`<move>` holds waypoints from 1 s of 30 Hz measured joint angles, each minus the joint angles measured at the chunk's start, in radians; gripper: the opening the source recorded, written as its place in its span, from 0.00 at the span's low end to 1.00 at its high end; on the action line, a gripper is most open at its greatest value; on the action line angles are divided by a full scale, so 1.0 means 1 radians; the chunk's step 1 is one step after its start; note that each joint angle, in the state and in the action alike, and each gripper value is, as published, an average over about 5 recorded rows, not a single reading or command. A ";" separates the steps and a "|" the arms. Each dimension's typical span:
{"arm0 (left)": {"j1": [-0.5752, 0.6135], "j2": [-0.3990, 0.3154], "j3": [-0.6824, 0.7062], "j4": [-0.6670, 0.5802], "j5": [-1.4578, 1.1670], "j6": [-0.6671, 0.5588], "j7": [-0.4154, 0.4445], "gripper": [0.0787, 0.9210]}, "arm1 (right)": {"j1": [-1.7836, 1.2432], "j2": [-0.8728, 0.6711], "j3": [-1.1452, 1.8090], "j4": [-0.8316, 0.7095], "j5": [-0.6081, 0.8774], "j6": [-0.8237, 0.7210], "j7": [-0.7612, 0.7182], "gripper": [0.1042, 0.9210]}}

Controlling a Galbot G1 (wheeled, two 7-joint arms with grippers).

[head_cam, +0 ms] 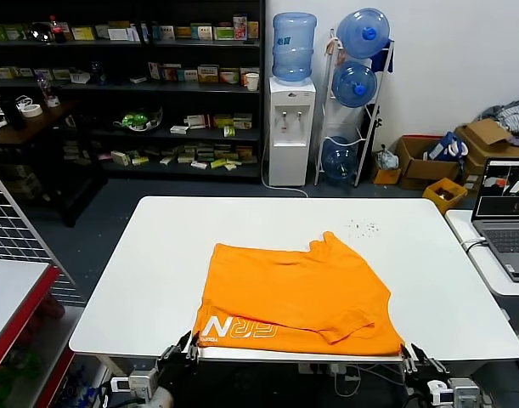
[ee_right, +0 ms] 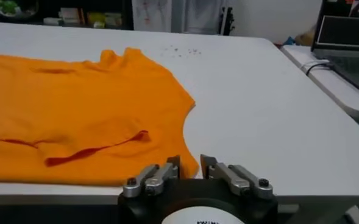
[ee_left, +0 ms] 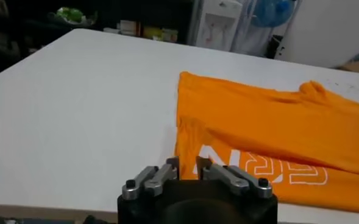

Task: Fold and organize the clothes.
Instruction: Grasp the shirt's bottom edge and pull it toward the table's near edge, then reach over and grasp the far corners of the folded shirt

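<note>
Orange T-shirt [head_cam: 297, 293] lying partly folded on the white table [head_cam: 157, 272], its near hem along the table's front edge and white lettering [head_cam: 238, 328] showing at the corner toward the robot's left; a fold line runs across the fabric and a sleeve [head_cam: 334, 246] points toward the far side. Left gripper [head_cam: 184, 350] at the table's front edge, just beside the shirt's lettered corner, fingers [ee_left: 161, 176] parted by a narrow gap and holding nothing. Right gripper [head_cam: 416, 359] at the front edge beside the opposite hem corner, fingers [ee_right: 225, 173] likewise slightly apart and empty. A laptop [head_cam: 507, 212] sits on the adjoining surface to the right.
</note>
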 measured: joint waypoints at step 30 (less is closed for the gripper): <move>-0.780 -0.062 0.230 0.603 -0.148 0.016 0.181 0.88 | 1.055 0.117 -0.392 -0.823 0.051 -0.074 -0.049 0.88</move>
